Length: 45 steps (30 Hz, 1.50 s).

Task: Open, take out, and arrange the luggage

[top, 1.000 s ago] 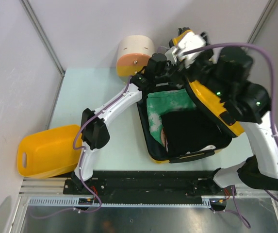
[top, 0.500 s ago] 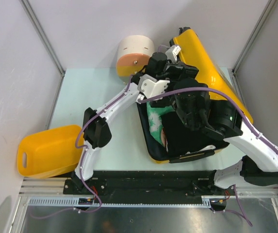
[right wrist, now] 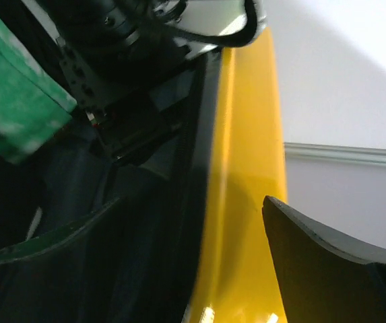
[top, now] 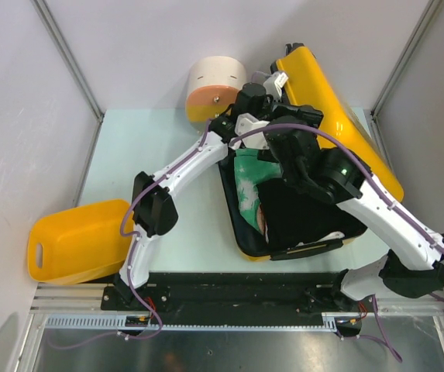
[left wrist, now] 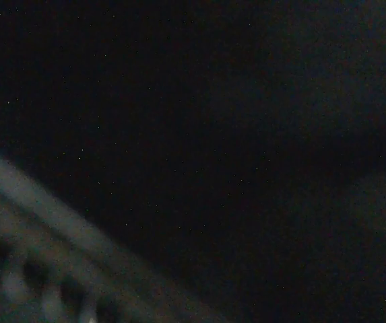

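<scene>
suitcase [top: 246,242] open at far right corner of table [top: 152,147], right pincer [right wrist: 199,269] apart astride lid [top: 338,108] edge, left pincer [top: 254,108] crowded at far rim, grip unclear

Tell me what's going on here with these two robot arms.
The suitcase lies open on the table, lid propped up at the far right, with a green cloth and dark clothing inside. The left arm and right arm both reach into its far end. The right tool is open, straddling the yellow shell rim. The left tool is hidden there; its camera shows only darkness, so its grip is unclear. Nothing looks taken out yet.
</scene>
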{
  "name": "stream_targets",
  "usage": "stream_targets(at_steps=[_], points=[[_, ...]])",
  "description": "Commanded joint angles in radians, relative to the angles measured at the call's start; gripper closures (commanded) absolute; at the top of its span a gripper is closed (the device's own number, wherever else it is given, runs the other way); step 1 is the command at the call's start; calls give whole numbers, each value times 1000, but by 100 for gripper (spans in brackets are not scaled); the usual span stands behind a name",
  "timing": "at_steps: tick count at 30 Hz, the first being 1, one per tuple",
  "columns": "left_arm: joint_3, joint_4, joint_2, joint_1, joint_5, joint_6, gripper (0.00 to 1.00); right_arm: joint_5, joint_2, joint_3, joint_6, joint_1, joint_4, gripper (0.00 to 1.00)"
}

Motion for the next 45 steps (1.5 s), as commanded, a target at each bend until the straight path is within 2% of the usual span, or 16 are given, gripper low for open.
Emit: stream_targets(at_steps=[1,3,4,6,7,10,16,19,22,25,31,36,42,43,44,45], points=[[2,27,-22,7,25,-15,0,43,-80,-164,-169,-48,188,18],[-10,27,-25,13,26,-20,0,77,-131,-227,-235,-46,275,30],[-13,27,-28,17,26,-21,0,83,-143,-261,-286,-45,339,43],[-30,27,-36,23,30,-26,0,100,-175,-290,-333,-54,400,59],[-36,25,-42,24,31,-27,0,103,-183,-301,-365,-60,463,77],[-78,25,-71,38,36,-26,0,99,-220,-347,-467,-100,572,100],[-279,25,-239,89,28,-12,0,20,-263,-350,-473,-221,618,100],[-441,25,-335,125,34,-4,0,-36,-284,-349,-441,-274,625,100],[-654,24,-483,176,55,5,0,-73,-310,-357,-433,-313,661,100],[-946,14,-649,240,76,0,0,-124,-343,-355,-427,-354,694,100],[-1268,-65,-872,283,45,49,0,-168,-377,-361,-426,-393,741,100],[-1369,-62,-864,241,69,-21,6,-185,-377,-364,-441,-445,778,100],[-1272,-29,-748,119,71,16,12,-219,-387,-373,-447,-529,809,100],[-1242,-26,-726,109,76,17,17,-233,-392,-376,-447,-546,815,100],[-1229,-23,-676,92,80,13,33,-240,-392,-381,-447,-563,823,100],[-1215,-16,-651,86,86,5,41,-250,-393,-383,-444,-578,830,100]])
